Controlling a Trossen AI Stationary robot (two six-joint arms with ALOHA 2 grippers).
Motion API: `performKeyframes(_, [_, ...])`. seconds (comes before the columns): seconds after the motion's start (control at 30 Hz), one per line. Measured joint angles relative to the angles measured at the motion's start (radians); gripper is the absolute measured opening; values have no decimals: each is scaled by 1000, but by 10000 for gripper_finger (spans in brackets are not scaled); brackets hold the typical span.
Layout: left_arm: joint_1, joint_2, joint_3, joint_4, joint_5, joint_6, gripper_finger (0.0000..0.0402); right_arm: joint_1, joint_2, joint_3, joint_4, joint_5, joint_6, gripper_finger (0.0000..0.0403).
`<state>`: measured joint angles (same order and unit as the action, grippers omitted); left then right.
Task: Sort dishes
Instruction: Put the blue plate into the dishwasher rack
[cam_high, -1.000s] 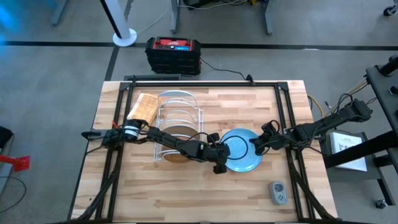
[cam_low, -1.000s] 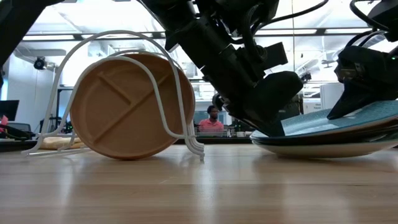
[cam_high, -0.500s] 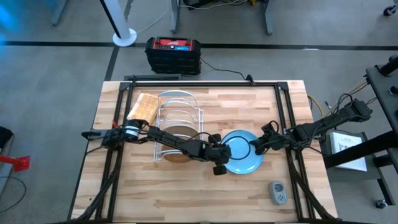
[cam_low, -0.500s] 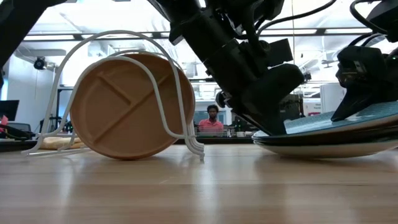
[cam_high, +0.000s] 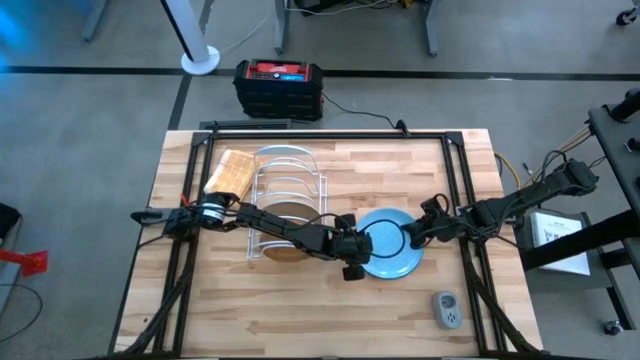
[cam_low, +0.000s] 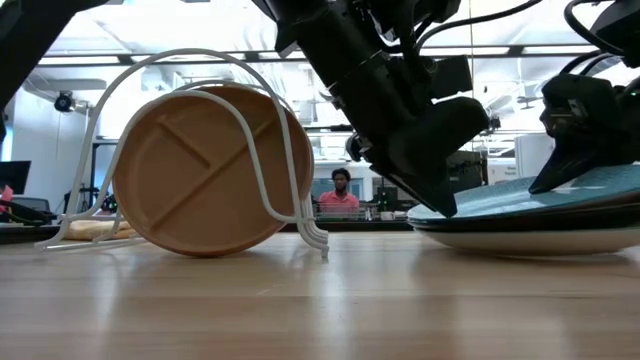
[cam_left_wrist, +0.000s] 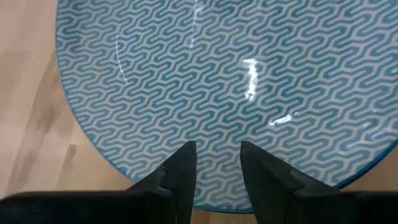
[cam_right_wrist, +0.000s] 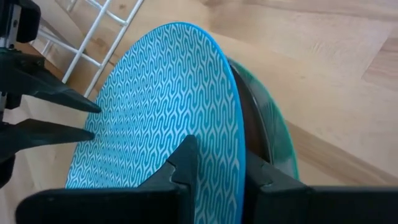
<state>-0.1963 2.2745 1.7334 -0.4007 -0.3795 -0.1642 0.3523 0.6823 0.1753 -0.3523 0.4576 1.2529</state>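
A light blue plate with a zigzag pattern (cam_high: 390, 245) lies tilted on a stack of plates (cam_low: 520, 238) at the table's middle right. A dark plate is right under it, with a teal one below. My right gripper (cam_high: 408, 237) holds the blue plate's right rim. My left gripper (cam_high: 358, 255) is open, with both fingers (cam_left_wrist: 180, 168) over the blue plate's left rim. The brown wooden divided plate (cam_low: 200, 170) stands on edge in the white wire rack (cam_high: 285, 165). Other plates are hidden. My right gripper pinches the blue plate's right rim (cam_right_wrist: 233, 134) between its two fingers, one on top (cam_right_wrist: 186, 162) and one underneath, between the blue plate and the dark one. It comes from the table's right, slanting down. The rim is raised; the plate's left edge rests on the stack. My left gripper's fingertips are at the blue plate's left rim (cam_low: 445, 205); I cannot tell whether they touch it.
A tan waffle-textured block (cam_high: 230, 172) lies left of the rack at the far left. A small grey device (cam_high: 447, 309) lies near the table's front right. Bare wood shows along the near edge.
My left gripper has risen a little. The blue plate stays tilted in my right gripper's hold.
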Motion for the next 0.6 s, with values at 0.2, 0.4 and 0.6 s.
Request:
performKeyframes(0.2, [-1,-1,1,-2,-2,0,115,0,-1,0,3,33,-6,41])
performKeyframes(0.4, [-1,-5,1,-1,-3,0,115,0,-13,0,17,45,-28,27])
performKeyframes(0.6, [-1,-11,1,0,-3,-1,115,-1,-28,0,44,46,-63,10])
